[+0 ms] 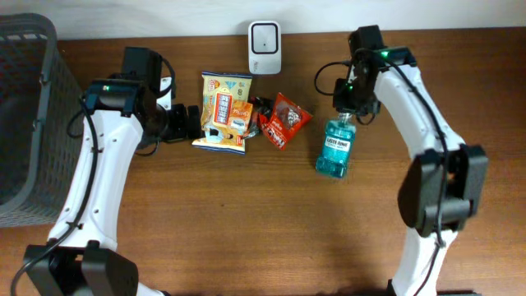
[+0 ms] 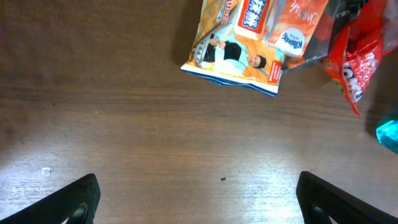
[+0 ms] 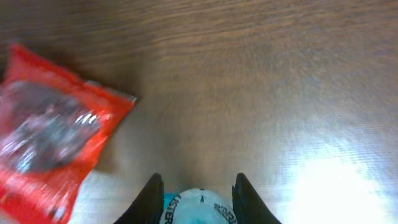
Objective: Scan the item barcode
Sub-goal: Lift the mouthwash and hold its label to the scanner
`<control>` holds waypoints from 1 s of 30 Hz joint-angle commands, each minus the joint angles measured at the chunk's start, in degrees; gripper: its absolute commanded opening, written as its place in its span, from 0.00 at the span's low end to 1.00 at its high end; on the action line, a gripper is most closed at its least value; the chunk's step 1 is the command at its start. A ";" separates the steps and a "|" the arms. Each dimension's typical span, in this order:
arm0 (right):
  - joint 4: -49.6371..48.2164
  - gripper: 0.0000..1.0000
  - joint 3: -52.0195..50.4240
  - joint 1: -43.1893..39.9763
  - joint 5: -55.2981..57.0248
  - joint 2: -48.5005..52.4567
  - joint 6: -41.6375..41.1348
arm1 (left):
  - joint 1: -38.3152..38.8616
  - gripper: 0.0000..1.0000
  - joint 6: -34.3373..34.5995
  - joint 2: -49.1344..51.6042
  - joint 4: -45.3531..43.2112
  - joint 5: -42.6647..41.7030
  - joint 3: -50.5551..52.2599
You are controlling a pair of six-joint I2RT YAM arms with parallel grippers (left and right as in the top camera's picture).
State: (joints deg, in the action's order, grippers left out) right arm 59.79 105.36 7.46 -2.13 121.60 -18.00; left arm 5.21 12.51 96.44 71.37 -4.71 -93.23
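The mouthwash bottle (image 1: 335, 150) stands upright on the worktop (image 1: 246, 222) right of centre. Its long axis runs nearly up and down, with the cap on top, where the right fingers (image 3: 152, 198) clasp it. A red snack bag (image 1: 283, 120) lies just beside it. The left fingers (image 2: 78, 199) stand spread and empty.

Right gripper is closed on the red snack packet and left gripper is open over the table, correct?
No. The right wrist view shows the right gripper closed on the cap of the blue mouthwash bottle; the red snack packet lies untouched beside it. The left gripper is open over the table.
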 commanded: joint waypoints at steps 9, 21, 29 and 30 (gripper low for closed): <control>12.48 0.99 5.40 -0.74 0.07 1.42 1.68 | -0.09 0.99 0.31 0.02 0.09 -0.44 -0.24; -0.63 0.95 -15.39 4.15 5.64 1.57 9.22 | -0.09 0.99 0.31 0.02 0.09 -0.44 -0.24; -4.13 0.48 -12.74 4.13 3.82 1.55 6.60 | -0.09 0.99 0.31 0.02 0.09 -0.44 -0.24; -3.85 0.47 -10.23 4.15 2.95 1.55 6.60 | -0.09 0.99 0.31 0.02 0.11 -0.44 -0.24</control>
State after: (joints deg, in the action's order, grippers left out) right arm 56.12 90.59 11.73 1.85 123.39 -10.37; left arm 5.21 12.51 96.44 71.40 -4.71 -93.23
